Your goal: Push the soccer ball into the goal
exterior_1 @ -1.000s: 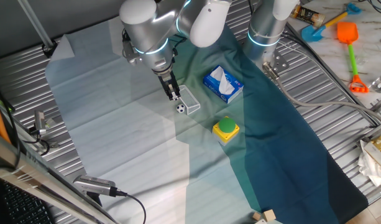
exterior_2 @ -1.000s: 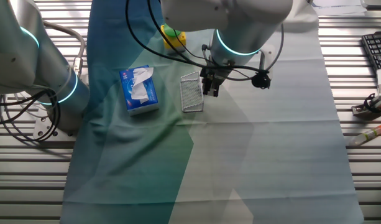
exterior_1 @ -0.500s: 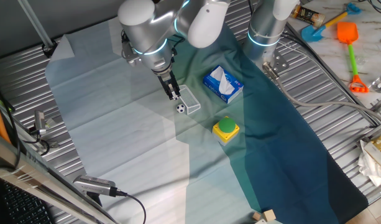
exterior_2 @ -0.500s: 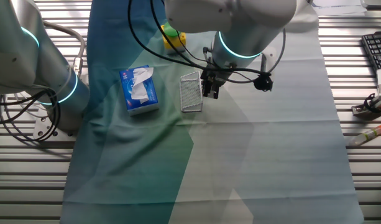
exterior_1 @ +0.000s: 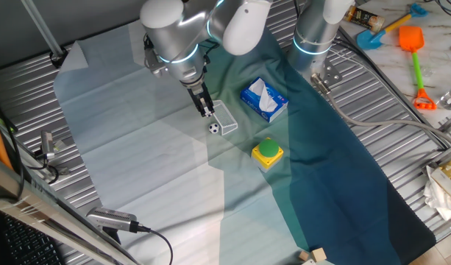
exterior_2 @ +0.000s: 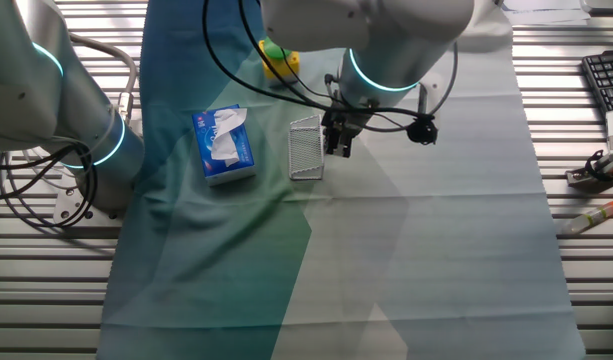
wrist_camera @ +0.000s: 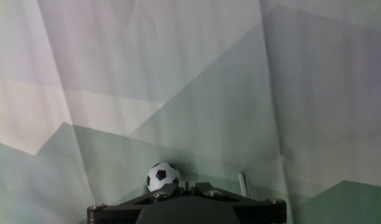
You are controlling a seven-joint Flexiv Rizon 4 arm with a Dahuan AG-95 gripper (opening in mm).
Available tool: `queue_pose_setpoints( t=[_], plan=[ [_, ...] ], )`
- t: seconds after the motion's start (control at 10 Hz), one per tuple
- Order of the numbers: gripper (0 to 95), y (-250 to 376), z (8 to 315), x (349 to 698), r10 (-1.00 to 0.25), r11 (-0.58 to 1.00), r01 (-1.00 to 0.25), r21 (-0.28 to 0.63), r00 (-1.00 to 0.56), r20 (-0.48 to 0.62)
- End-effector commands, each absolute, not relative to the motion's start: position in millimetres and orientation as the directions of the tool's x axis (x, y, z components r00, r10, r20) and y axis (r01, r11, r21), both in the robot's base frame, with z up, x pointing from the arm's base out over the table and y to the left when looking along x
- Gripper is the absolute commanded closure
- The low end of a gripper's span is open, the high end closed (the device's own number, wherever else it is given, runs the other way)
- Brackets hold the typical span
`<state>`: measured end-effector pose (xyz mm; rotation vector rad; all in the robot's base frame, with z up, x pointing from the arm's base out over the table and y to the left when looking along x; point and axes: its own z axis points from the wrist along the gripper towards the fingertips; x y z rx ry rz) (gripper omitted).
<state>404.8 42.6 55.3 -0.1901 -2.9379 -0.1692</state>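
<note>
The soccer ball (exterior_1: 212,128) is a tiny white ball with black patches lying on the cloth at the front left corner of the goal (exterior_1: 225,120), a small clear box frame. The ball is just outside the frame. My gripper (exterior_1: 207,111) is shut and empty, its tips low over the cloth just behind the ball, beside the goal's left side. In the hand view the ball (wrist_camera: 163,175) sits right ahead of my gripper (wrist_camera: 185,185), with a clear goal post (wrist_camera: 242,183) to the right. In the other fixed view my gripper (exterior_2: 336,146) stands next to the goal (exterior_2: 306,150); the ball is hidden there.
A blue-and-white tissue pack (exterior_1: 263,100) lies right of the goal. A green button on a yellow base (exterior_1: 268,151) sits in front of it. The cloth (exterior_1: 137,169) covers the table, with metal slats around it. A second arm's base (exterior_2: 76,120) stands at the side.
My gripper has edged very slightly toward the goal. The ball has not moved; the goal has shifted very slightly.
</note>
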Motion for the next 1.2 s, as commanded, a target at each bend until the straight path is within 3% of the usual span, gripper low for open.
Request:
queue_pose_setpoints(
  t=[0.1, 0.4, 1.2],
  plan=[
    [95.0, 42.9, 62.0, 405.2, 0.066, 0.995, 0.079, 0.055, -0.977, 0.201],
    [95.0, 37.3, 75.6, 411.1, 0.059, 0.996, 0.072, 0.053, -0.975, 0.216],
    [95.0, 37.5, 77.9, 410.0, 0.067, 0.995, 0.08, 0.051, -0.972, 0.226]
  ],
)
